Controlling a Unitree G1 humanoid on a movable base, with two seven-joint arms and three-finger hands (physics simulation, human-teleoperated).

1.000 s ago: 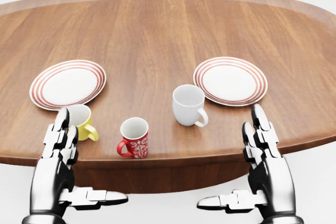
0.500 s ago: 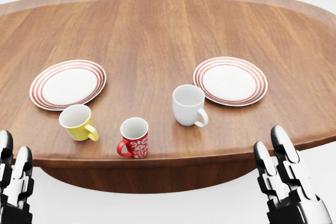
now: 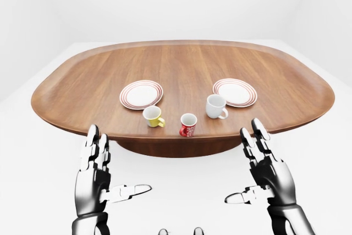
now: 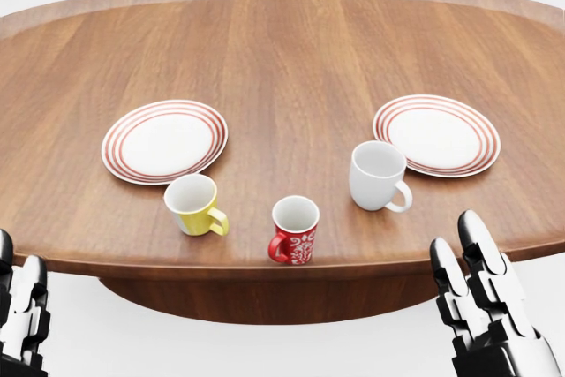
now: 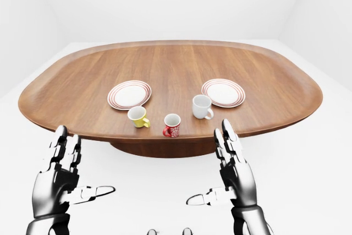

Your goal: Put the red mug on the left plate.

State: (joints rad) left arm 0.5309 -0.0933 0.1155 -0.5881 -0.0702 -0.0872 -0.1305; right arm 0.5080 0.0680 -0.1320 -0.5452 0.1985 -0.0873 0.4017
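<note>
Looking like nothing's done yet: both the left hand (image 3: 94, 182) and right hand (image 3: 269, 171) hang spread and empty below the table (image 4: 291, 50) edge, red mug (image 4: 294, 230) sitting untouched up between them, left plate (image 4: 164, 141) bare beyond.

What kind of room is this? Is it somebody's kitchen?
Probably not a real kitchen. It looks like a computer-made test room: plain white walls and floor, with just one big oval wooden table. It is set a bit like a dining table, with two red-striped plates and three mugs.
</note>
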